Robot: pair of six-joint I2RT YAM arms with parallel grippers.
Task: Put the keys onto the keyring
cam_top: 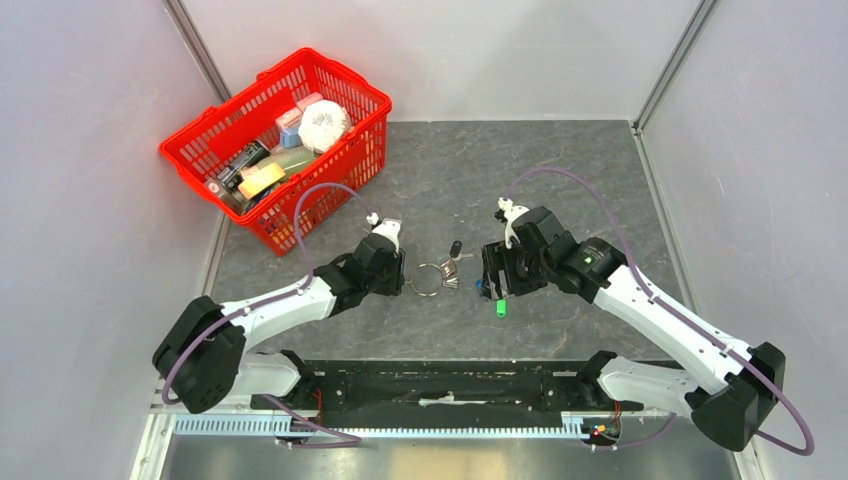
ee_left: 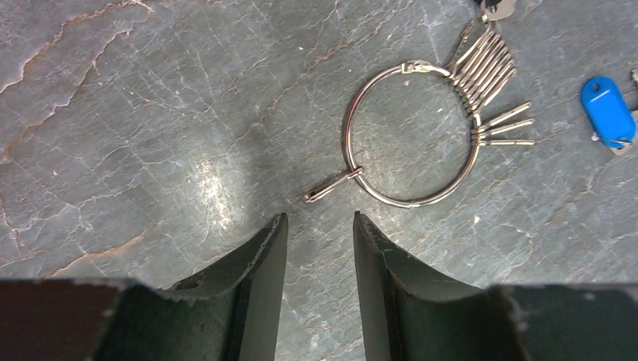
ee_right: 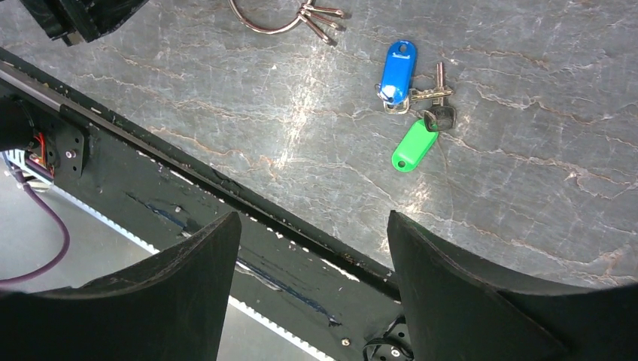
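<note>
The keyring point(cam_top: 426, 279) lies flat on the grey table between my two grippers, with a cluster of small silver clips point(cam_top: 449, 273) on its right side. In the left wrist view the keyring point(ee_left: 410, 203) lies just beyond my open, empty left gripper point(ee_left: 320, 216), with one thin clip point(ee_left: 332, 185) pointing at the fingertips. Loose keys lie to the right: a blue tag point(ee_right: 396, 68), a green tag point(ee_right: 414, 147), a black-headed key point(ee_right: 440, 119) and a plain silver key point(ee_right: 439, 79). My right gripper point(ee_right: 312, 214) is wide open and empty, above the loose keys.
A red basket point(cam_top: 350, 73) full of small goods stands at the back left. A black rail point(cam_top: 440, 385) runs along the near edge between the arm bases. Another black-headed key point(cam_top: 456, 247) lies just behind the keyring. Grey walls enclose the table.
</note>
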